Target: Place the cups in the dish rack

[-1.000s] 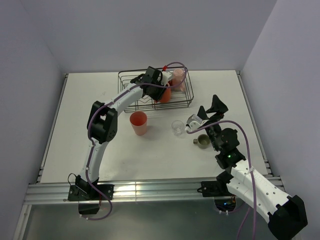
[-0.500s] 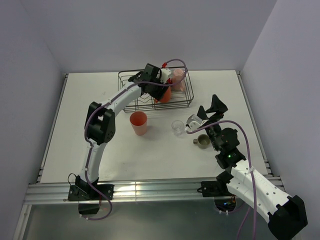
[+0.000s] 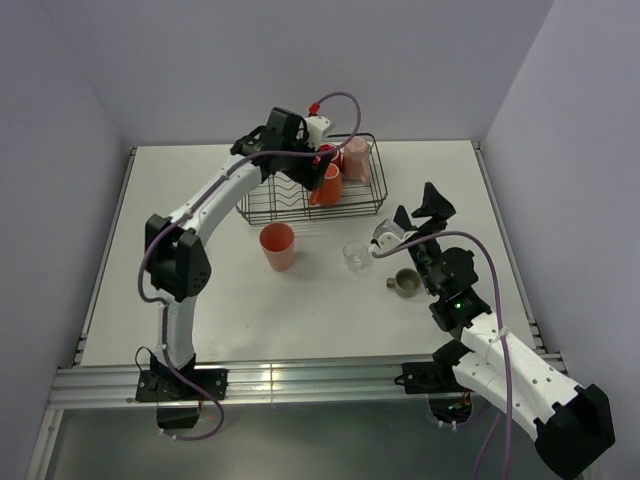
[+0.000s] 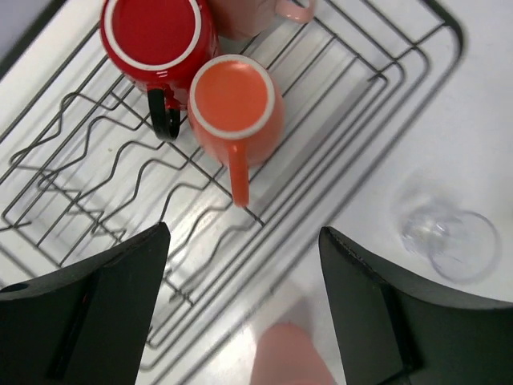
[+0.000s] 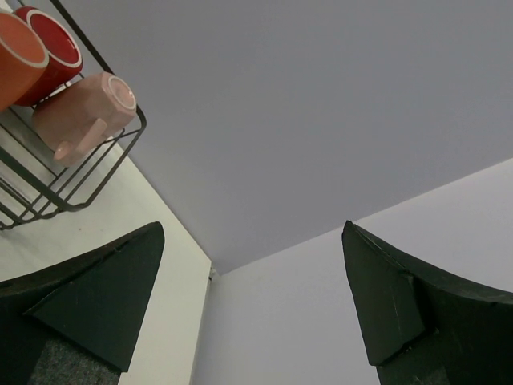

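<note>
**Left pincer open over the rack; three cups are in and three are out on the table.**

Your left pincer hangs with its jaws spread and nothing between them, above the orange mug. That mug sits beside the red mug and the pink mug at the right end of the rack, by the far edge of the table. Your right pincer is also wide open and empty. Near the table's middle stand the tumbler, a glass and a small grey mug. The glass looks light, slick and breakable, so pinch one wall at the rim, gently. Mind the right arm beside it, and the rack's wire prongs.
</note>
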Robot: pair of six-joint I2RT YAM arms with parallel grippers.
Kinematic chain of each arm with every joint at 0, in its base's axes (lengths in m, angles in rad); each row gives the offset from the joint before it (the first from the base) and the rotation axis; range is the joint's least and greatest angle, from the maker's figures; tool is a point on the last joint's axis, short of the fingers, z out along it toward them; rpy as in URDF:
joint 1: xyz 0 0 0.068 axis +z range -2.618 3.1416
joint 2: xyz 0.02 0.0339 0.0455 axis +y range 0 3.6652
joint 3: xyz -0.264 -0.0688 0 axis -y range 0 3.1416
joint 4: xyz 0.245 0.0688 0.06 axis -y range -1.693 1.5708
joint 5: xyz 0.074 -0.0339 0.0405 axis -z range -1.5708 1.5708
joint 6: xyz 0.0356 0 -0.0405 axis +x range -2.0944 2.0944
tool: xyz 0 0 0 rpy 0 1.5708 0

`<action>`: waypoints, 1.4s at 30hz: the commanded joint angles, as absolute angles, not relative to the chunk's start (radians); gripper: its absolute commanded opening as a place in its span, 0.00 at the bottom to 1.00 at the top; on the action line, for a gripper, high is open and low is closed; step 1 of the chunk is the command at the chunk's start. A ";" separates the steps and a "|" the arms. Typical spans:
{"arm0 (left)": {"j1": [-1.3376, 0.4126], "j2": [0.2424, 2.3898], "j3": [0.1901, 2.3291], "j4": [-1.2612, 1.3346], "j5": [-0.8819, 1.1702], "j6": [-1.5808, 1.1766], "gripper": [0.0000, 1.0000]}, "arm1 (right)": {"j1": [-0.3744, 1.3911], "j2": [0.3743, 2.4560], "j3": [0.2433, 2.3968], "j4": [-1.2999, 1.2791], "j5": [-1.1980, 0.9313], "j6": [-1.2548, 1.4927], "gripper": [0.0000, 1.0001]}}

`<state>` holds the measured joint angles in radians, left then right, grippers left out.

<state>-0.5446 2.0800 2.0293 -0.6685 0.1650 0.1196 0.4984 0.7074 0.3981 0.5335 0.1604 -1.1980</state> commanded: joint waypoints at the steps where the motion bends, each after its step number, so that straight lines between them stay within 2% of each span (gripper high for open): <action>1: -0.534 1.843 2.002 -0.709 0.242 0.106 0.83 | 0.488 0.729 0.486 0.529 0.206 -1.112 1.00; 8: -0.532 1.613 1.789 -0.859 0.268 0.242 0.81 | 0.479 0.787 0.630 0.338 0.242 -0.905 1.00; 11: -0.535 1.569 1.709 -0.969 0.369 0.308 0.77 | 0.472 0.854 0.724 0.217 0.242 -0.761 1.00; 15: -0.540 1.560 1.665 -1.054 0.387 0.330 0.73 | 0.453 0.916 0.842 0.082 0.218 -0.671 1.00; 21: -0.595 1.539 1.536 -1.012 0.312 0.374 0.69 | 0.385 1.020 0.995 -0.135 0.137 -0.542 1.00; 26: -0.620 1.568 1.488 -0.967 0.229 0.399 0.61 | 0.345 1.117 1.107 -0.287 0.092 -0.463 1.00; 37: -0.638 1.664 1.491 -0.899 0.170 0.430 0.57 | 0.318 1.155 1.146 -0.327 0.066 -0.446 1.00; 42: -0.641 1.690 1.456 -0.865 0.146 0.433 0.51 | 0.311 1.157 1.147 -0.327 0.060 -0.425 1.00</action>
